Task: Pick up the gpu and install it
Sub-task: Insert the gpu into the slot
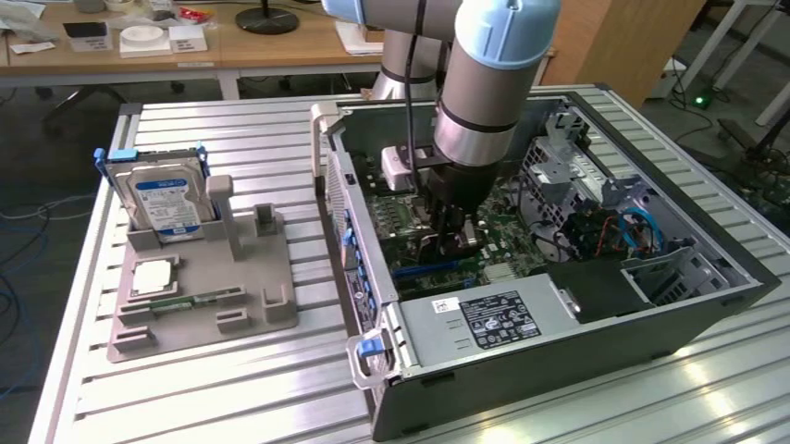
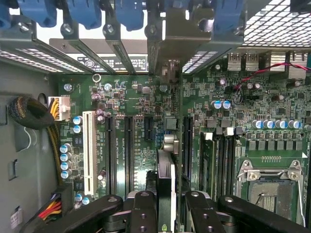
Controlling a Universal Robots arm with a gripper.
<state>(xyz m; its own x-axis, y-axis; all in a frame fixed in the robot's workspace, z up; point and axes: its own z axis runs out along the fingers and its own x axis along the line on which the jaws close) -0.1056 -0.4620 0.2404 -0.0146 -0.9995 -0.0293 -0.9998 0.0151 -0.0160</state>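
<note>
The tool (image 2: 165, 206) is down inside the open computer case (image 1: 543, 361), its fingers (image 2: 144, 213) drawn in partway and pinching the gpu (image 2: 165, 179) between them. From the wrist view the card is held on edge, a thin dark slab running straight away from the tool toward the back wall of the case, with its silvery end bracket (image 2: 171, 48) standing up among the row of slot covers and blue latches (image 2: 131, 12) there. That upright, edge-down hold makes sense to me: the card has to meet a slot on the motherboard (image 2: 233, 111) squarely along its length, and its lower edge seems to sit over or in one of the dark expansion slots (image 2: 129, 150) directly beneath the tool. Whether it is fully seated I cannot tell.

In the exterior view the arm (image 1: 487, 83) comes down nearly vertical into the case, the tool (image 1: 450, 236) low against the green board. The case lies on its side on the slatted worktop (image 1: 247, 388), side panel off, so the board faces up and the arm can reach it from above.

Well apart from the tool, outside the case, a grey parts holder (image 1: 203, 296) keeps the silver hard drive (image 1: 166, 199) standing upright in its own pocket, and a processor (image 1: 154, 276) lies flat beside it.
</note>
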